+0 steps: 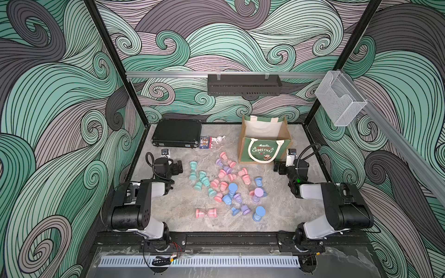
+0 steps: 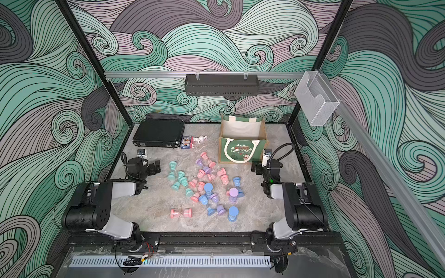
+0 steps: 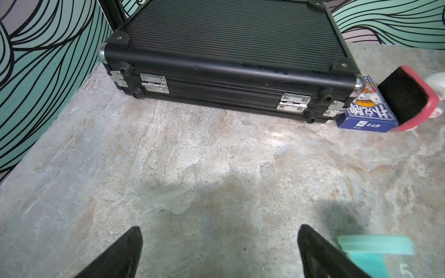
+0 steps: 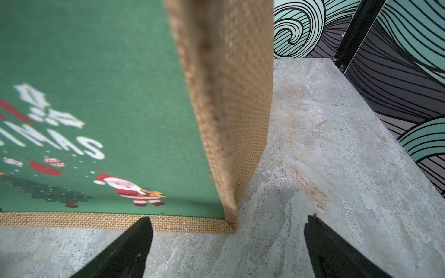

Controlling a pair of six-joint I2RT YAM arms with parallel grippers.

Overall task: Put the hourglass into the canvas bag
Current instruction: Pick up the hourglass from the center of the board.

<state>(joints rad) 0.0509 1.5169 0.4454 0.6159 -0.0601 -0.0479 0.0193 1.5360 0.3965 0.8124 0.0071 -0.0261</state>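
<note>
Okay, pre-grasp step: hourglasses (image 1: pixel 232 187) lie scattered mid-table, none visibly in the canvas bag (image 1: pixel 262 150). Your right gripper (image 4: pixel 228 216) gapes empty at the bag's front corner; left gripper (image 3: pixel 220 227) gapes empty too. Next, likely: reach one hourglass, pinch its waist.

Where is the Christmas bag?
In both top views the canvas bag stands far right on the table, just beyond the right fingers, hourglasses scattered to its left.

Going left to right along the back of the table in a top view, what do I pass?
In a top view: black case → blue card box → small white figurine → canvas bag.
</note>
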